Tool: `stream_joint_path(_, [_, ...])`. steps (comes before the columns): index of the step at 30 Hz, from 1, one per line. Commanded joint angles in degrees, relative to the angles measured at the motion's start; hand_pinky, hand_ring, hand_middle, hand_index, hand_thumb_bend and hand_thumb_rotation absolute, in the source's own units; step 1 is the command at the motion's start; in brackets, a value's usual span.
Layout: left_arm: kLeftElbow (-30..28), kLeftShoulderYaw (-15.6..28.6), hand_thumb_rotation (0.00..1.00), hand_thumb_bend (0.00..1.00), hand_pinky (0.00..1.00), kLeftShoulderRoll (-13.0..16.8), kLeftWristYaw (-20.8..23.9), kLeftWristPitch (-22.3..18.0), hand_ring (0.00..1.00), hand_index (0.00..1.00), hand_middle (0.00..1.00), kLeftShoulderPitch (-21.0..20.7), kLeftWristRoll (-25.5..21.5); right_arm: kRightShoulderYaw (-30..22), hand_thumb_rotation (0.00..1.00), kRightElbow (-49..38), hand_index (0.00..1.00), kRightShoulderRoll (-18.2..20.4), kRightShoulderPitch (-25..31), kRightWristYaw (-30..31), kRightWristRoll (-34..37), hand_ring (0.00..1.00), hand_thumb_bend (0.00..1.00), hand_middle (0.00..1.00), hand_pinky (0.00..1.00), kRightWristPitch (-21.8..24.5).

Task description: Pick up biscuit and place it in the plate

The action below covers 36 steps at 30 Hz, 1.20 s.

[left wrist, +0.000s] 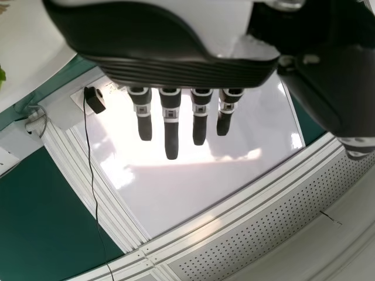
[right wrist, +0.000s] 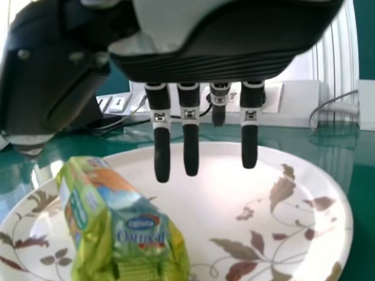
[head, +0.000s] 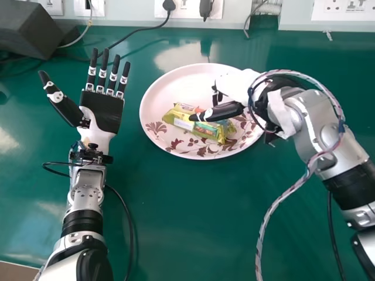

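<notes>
And there's the biscuit packet (head: pixel 211 131), lying on the plate (head: pixel 170 88), a touch toward the near side! The right hand (head: pixel 225 111) hangs right over it, thumb reaching across the top of the packet, and the fingers (right wrist: pixel 162 155) are half open, bent at the knuckles and curled round nothing. Whether the thumb actually touches the wrapper, I can't tell. Over on the left, the left hand (head: pixel 104 111) sits idle and open above the table (head: pixel 176 205), well clear of the plate.

By the look of it the placing is done, and the call now is a clean lift away. So where's the danger? That thumb! Swing the hand sideways while it's so low and it could catch the crinkly wrapper, dragging the packet toward the rim or tipping it off. Press down instead and the biscuits inside may crack, or a push near the edge could tilt the plate. And watch the loose cable (head: pixel 266 223) looping off the right arm: a wide sweep might brush it against the rim. Straight up first, then back!
</notes>
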Motion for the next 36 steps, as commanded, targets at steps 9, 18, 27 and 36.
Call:
stream_joint_path(9, [4.1,0.1,0.87,1.0,0.93,-1.5,0.2,1.1,0.84,1.0,0.95,5.9,0.8,-3.1,0.53,-6.8,0.57,-1.7,2.6,1.2,0.6,0.7,1.0,0.68,0.57,1.2])
stream_joint_path(18, [3.4,0.1,0.86,1.0,0.95,-1.3,0.4,2.0,0.89,1.0,0.96,6.2,0.7,-5.5,0.52,-11.9,0.58,-2.6,3.4,4.9,1.2,0.72,1.0,0.69,0.59,4.1])
stream_joint_path(27, [3.3,-0.2,0.87,1.0,1.0,-1.3,-0.3,1.2,0.89,1.0,0.97,6.1,1.4,-7.7,0.56,-16.4,0.59,-2.9,4.9,7.5,2.1,0.75,1.0,0.73,0.62,7.1])
stream_joint_path(36, [4.1,-0.6,0.86,1.0,1.0,-1.5,-2.1,-1.2,0.9,1.0,0.98,5.9,2.2,-8.8,0.62,-19.7,0.72,-3.4,6.3,8.1,2.7,0.84,1.0,0.82,0.73,7.8])
